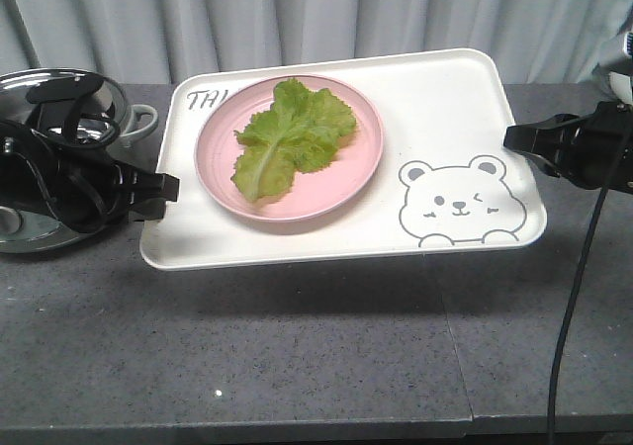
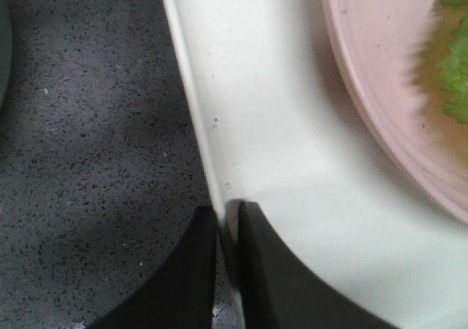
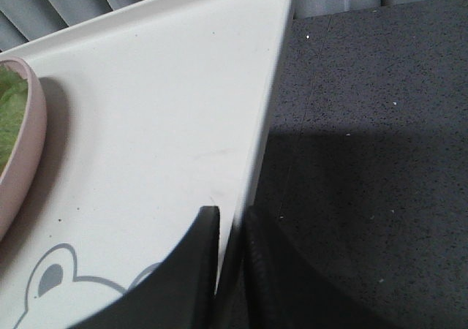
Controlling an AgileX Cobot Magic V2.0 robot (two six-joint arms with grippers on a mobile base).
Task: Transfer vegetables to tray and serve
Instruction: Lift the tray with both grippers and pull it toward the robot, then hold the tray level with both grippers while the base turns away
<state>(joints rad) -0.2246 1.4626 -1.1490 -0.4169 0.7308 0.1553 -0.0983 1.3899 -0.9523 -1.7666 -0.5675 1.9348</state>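
Two grippers clamp one tray, one at each short end. The left gripper is closed on the tray's left rim about halfway along; in the left wrist view one finger lies outside the rim and the other on the tray floor, with the rim pinched between them. The right gripper is closed on the right rim about halfway along; in the right wrist view the rim passes between its two fingers in the same way.

The lettuce lies flat on a pink plate, which stands on the left half of the tray. It is nearer the left gripper than the right, inward of that gripper, and touches neither. The plate's rim is near the left fingers but apart from them. A bear drawing lies between the plate and the right gripper, just inward of the right fingers.

The tray casts a broad shadow on the table below its front edge and appears held clear of the surface. A pot with a lid stands behind the left arm
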